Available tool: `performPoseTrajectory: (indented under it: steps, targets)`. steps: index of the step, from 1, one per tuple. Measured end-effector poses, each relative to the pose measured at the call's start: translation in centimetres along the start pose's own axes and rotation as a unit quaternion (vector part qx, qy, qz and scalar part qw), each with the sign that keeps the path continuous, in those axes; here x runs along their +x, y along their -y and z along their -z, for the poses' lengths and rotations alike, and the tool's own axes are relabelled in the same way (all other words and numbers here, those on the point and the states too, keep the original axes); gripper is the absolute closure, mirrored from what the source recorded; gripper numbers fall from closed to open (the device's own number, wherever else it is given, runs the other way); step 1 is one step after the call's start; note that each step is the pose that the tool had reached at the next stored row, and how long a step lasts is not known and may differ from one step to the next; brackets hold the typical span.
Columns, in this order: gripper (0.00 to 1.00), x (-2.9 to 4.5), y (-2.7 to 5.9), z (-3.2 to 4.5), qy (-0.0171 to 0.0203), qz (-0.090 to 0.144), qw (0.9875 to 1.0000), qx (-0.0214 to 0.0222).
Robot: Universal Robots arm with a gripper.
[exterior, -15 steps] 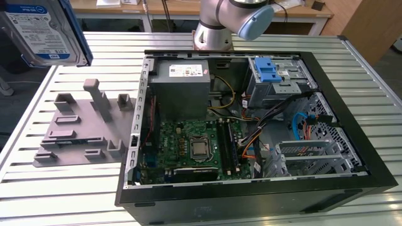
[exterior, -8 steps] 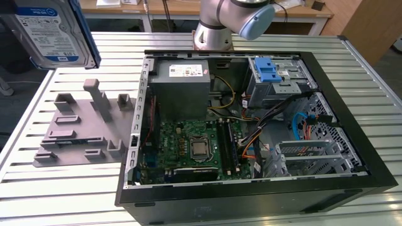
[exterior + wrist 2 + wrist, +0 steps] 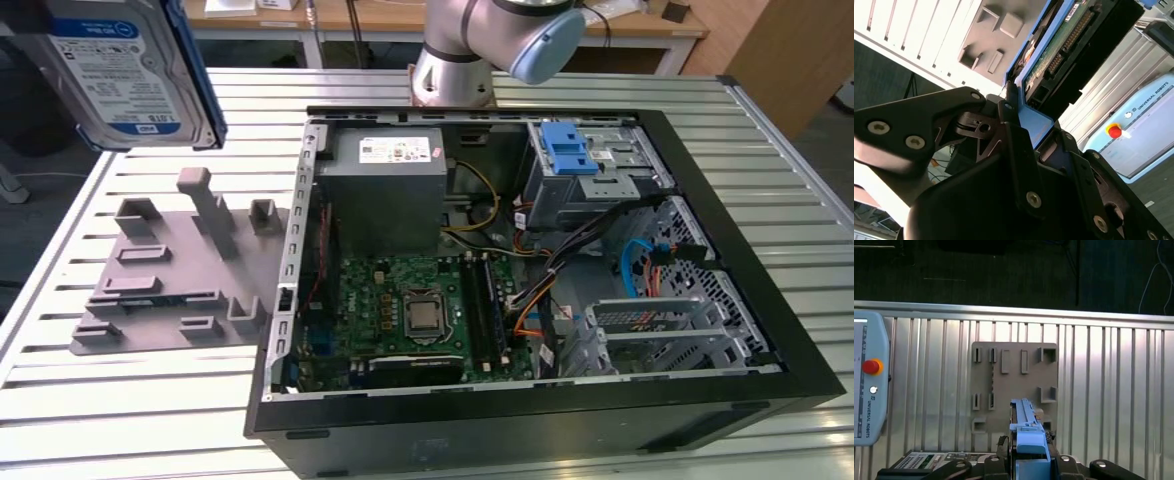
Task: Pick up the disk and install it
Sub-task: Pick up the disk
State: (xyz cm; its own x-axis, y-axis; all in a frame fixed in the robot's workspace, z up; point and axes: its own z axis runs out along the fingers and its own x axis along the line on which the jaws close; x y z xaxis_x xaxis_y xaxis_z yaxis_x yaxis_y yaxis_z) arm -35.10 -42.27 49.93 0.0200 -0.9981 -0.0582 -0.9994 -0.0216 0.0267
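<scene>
Disk (image 3: 127, 70) is hanging high at the exterior view's left, closest to the lens, well above the grey holder (image 3: 174, 270) on the tabletop (image 3: 134, 420). The open computer case (image 3: 534, 412) is sitting beside the holder.

Second wrist view: hand (image 3: 1031, 127) is clamping the disk's blue frame at one end.

First wrist view: disk is showing edge-on over the holder.

Risk, my judgement: the end-only grip may be allowing tilt or slip. A tilted disk could catch the case wall or cables (image 3: 527, 290) near the drive cage (image 3: 587, 165).
</scene>
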Motion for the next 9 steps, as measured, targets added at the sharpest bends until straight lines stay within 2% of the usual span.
performPoseTrajectory:
  steps: [9]
  targets:
    - [0.63,0.65,0.73,0.05,0.0000,0.000,1.0000,0.0000]
